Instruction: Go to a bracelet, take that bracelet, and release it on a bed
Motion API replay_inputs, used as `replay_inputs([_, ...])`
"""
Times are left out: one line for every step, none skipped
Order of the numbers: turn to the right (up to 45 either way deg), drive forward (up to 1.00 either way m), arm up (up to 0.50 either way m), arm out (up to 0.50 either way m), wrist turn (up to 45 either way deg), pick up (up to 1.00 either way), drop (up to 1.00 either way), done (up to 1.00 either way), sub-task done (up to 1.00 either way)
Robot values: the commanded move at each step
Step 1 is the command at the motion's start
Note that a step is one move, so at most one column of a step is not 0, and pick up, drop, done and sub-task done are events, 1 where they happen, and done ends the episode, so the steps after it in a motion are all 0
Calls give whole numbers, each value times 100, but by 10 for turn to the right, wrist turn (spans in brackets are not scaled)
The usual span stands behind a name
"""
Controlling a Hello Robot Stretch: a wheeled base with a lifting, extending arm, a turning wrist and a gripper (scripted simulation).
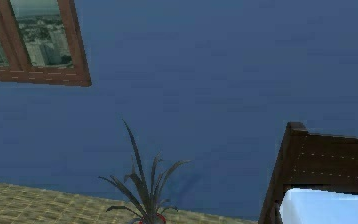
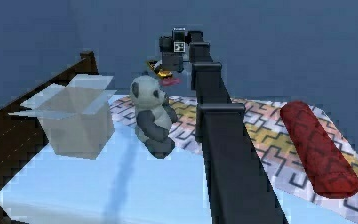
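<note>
The arm (image 2: pixel 227 130) stretched out over the bed (image 2: pixel 107 190), bracelet (image 2: pixel 168 73) at its tip

From the near edge the dark bar runs past a cardboard box (image 2: pixel 75 120) and a toy panda (image 2: pixel 152 115); far out, the gripper (image 2: pixel 168 62) has hold of the small gold bracelet, hanging clear above the covers. The forward view adds a window (image 1: pixel 37 40), a potted plant (image 1: pixel 142 190) and a dark headboard (image 1: pixel 322 160)
</note>
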Motion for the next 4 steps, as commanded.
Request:
replay_inputs([0, 0, -24, 0, 0, 0, 0, 0, 0])
replay_inputs([0, 0, -32, 0, 0, 0, 0, 0, 0])
replay_inputs([0, 0, 0, 0, 0, 0, 100, 0, 0])
replay_inputs([0, 0, 10, 0, 0, 0, 0, 0, 0])
